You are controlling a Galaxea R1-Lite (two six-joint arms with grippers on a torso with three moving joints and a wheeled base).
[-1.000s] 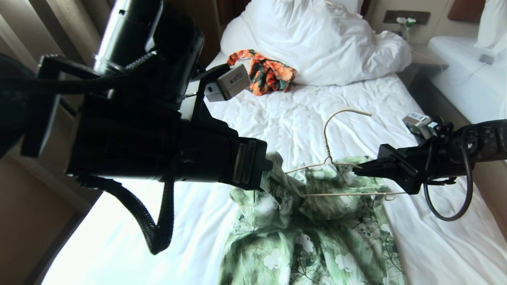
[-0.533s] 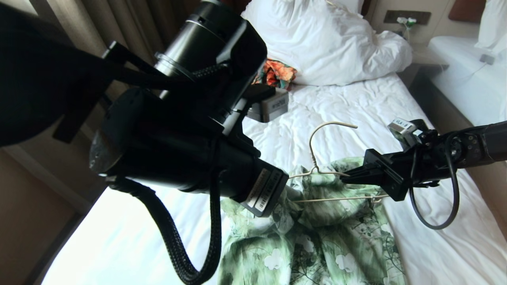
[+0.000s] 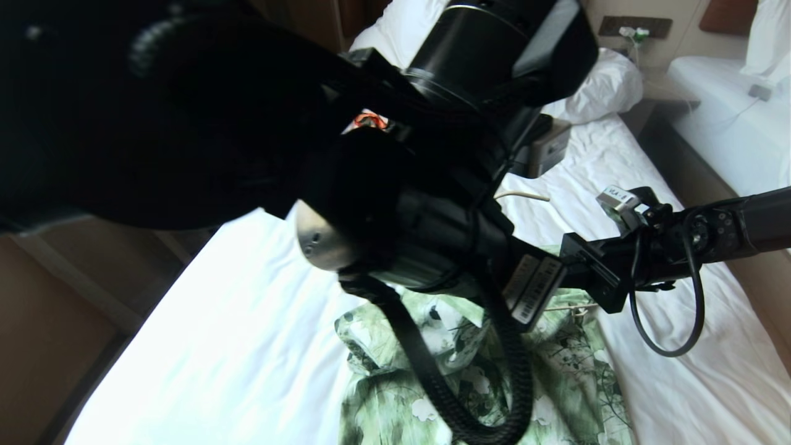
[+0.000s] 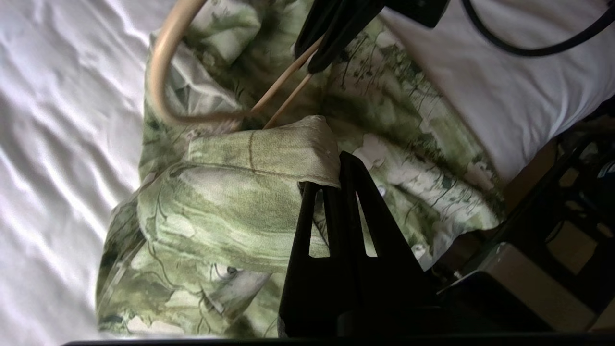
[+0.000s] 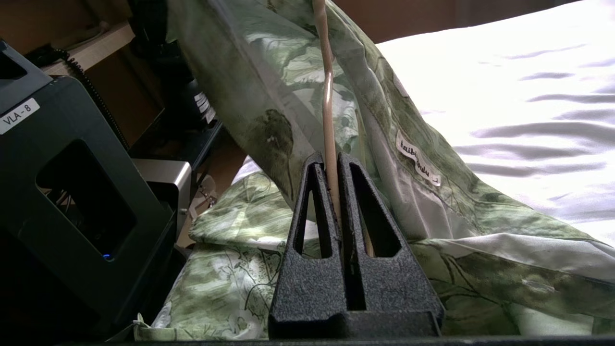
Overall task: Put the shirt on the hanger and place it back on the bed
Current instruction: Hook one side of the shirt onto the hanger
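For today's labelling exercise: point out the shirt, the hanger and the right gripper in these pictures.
shirt (image 4: 226, 211), left wrist view, on the folded fabric beside the fingers.
hanger (image 5: 329, 120), right wrist view, on the wire above the fingers.
right gripper (image 5: 338, 161), right wrist view, between the fingertips clamping the wire.

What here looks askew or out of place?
The shirt is bunched up, not spread on the hanger; the left gripper pinches a fold of it while the right gripper clamps the wire.
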